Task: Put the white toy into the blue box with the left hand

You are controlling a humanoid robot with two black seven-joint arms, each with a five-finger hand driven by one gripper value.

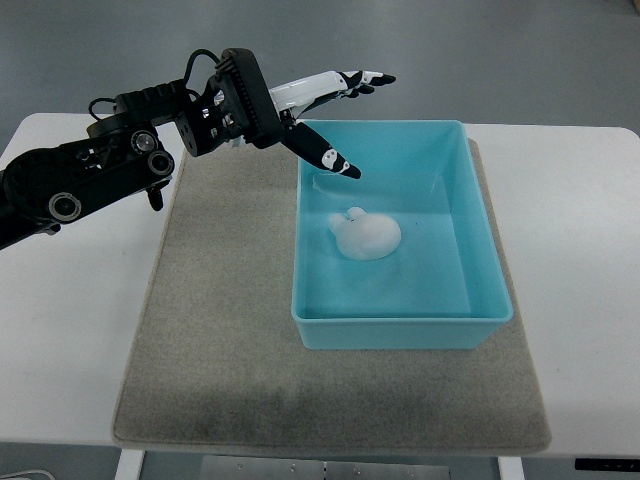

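Note:
A white toy [365, 234] lies on the floor of the blue box [488, 260], towards its left-middle. My left hand [335, 110] hovers above the box's far left corner, fingers spread and straight, holding nothing. Its thumb points down towards the box interior while the other fingers stretch right along the far rim. The black left arm [90, 170] enters from the left edge. There is a clear gap between the hand and the toy. No right arm shows.
The box stands on a grey felt mat [220, 330] that covers the middle of a white table [70, 330]. Grey floor lies beyond the table's far edge.

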